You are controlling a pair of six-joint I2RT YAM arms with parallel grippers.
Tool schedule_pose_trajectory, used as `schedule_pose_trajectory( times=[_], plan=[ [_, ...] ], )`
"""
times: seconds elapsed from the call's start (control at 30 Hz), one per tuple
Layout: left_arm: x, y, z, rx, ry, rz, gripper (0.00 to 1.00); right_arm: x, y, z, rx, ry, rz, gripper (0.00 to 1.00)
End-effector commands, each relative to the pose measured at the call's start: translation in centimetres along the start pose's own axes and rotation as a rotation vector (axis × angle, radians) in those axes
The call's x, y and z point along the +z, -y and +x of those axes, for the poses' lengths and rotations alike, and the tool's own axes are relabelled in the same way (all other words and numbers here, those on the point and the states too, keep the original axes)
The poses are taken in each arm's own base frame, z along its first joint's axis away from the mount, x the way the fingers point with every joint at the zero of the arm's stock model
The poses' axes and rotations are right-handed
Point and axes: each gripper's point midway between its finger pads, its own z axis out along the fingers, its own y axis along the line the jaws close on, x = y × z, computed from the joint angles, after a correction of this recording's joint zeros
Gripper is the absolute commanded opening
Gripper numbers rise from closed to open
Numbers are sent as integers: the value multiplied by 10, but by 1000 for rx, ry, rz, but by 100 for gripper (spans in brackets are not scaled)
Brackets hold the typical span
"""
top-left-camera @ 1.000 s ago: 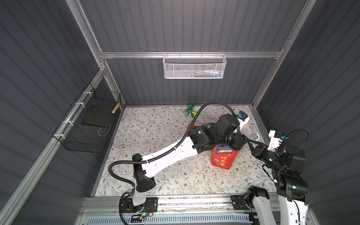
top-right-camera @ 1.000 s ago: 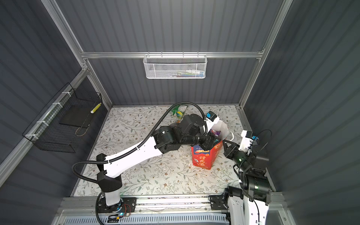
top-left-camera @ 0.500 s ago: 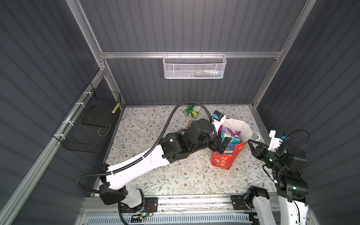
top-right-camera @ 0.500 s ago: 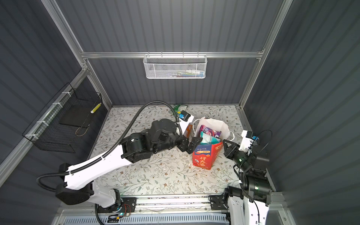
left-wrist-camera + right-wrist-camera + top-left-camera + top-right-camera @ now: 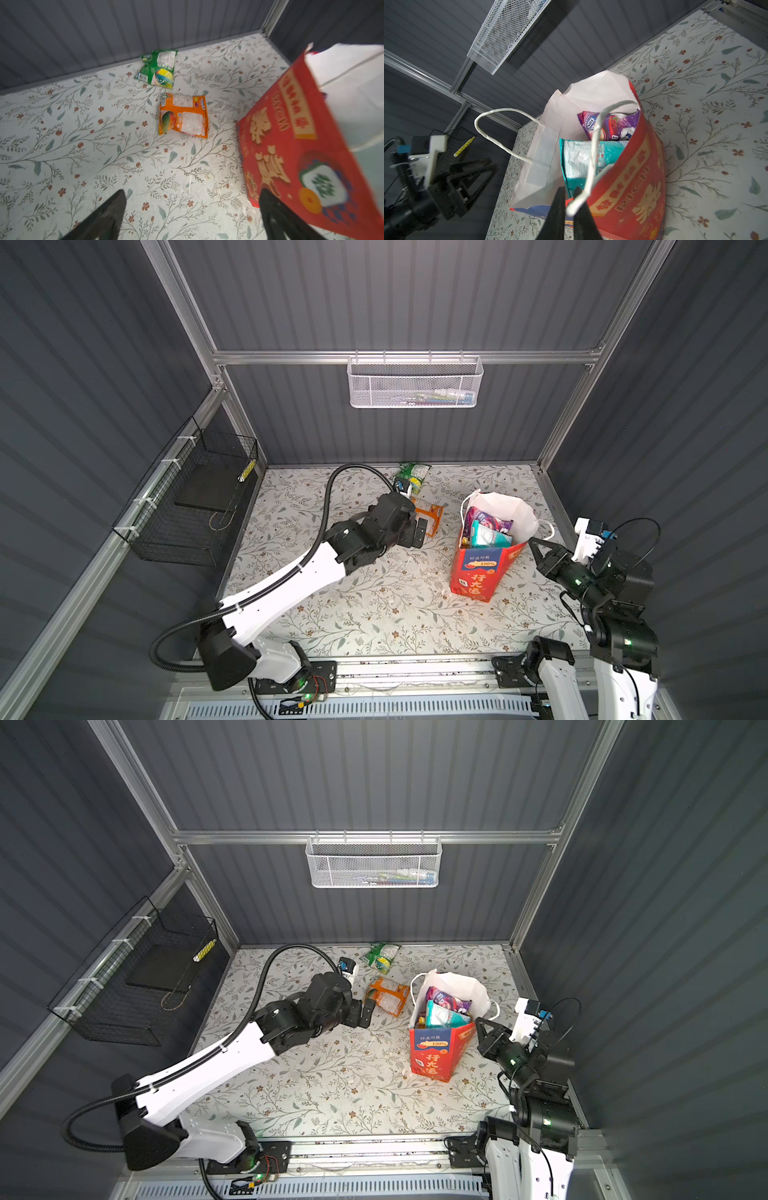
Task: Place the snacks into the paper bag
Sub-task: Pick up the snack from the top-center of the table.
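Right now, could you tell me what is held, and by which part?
The right gripper pinches the paper bag by its handle; the left gripper holds nothing.

The paper bag (image 5: pixel 633 187) is showing smooth red printed paper outside, matt white inside. The orange packet (image 5: pixel 184 116) and green packet (image 5: pixel 158 68) are gleaming as glossy crinkled plastic film.

Grey ribbed walls (image 5: pixel 415 302); floral floor (image 5: pixel 374 614) under the left pincer (image 5: pixel 417 531); mesh basket (image 5: pixel 415 385) high beyond it, wire basket (image 5: pixel 187 506) well to the left.
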Motion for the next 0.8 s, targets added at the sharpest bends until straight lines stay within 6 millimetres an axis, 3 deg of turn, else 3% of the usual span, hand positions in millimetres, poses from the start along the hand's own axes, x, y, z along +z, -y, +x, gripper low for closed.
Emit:
schedule_pose_trajectory(
  times=[0.0, 0.17, 0.43, 0.57, 0.77],
  plan=[
    [42, -1, 14, -15, -121, 26, 100, 0, -1, 0, -5, 6, -11, 14],
    [122, -14, 30, 3, -271, -15, 100, 1, 0, 3, -2, -4, -9, 14],
    [222, -34, 41, -88, -408, 55, 100, 0, 1, 6, -5, -13, -8, 14],
    [253, -48, 44, -92, -432, 45, 100, -1, 1, 7, -8, -19, -8, 14],
    [280, -59, 59, -74, -456, 32, 100, 0, 2, 9, -7, -23, -5, 14]
  ],
)
